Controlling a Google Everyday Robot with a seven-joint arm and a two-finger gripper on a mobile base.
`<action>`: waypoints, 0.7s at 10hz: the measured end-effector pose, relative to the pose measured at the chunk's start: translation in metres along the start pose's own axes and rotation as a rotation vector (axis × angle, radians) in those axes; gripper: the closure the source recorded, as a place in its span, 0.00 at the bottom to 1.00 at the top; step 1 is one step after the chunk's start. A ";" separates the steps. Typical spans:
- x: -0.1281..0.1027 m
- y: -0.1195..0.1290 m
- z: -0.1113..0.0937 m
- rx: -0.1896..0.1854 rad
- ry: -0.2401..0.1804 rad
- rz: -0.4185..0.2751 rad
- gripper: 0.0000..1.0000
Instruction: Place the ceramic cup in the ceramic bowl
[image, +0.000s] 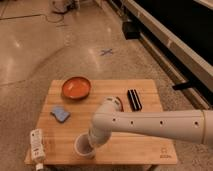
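Observation:
The white ceramic cup (83, 145) stands upright near the front left edge of the wooden table (145, 142). The orange-red ceramic bowl (76, 87) sits at the table's back left, well apart from the cup. My gripper (91, 143) is at the cup's right side, at the end of the white arm (150, 124) that reaches in from the right. The arm's end covers the gripper and part of the cup's rim.
A blue sponge (60, 114) lies between bowl and cup. A white labelled bottle (36, 145) lies at the front left corner. A black rectangular object (133, 99) and a small red item (116, 102) sit at the back right.

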 end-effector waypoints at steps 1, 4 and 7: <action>0.010 -0.001 -0.015 0.012 0.011 0.003 1.00; 0.048 -0.009 -0.049 0.031 0.044 -0.012 1.00; 0.092 -0.027 -0.070 0.065 0.076 -0.037 1.00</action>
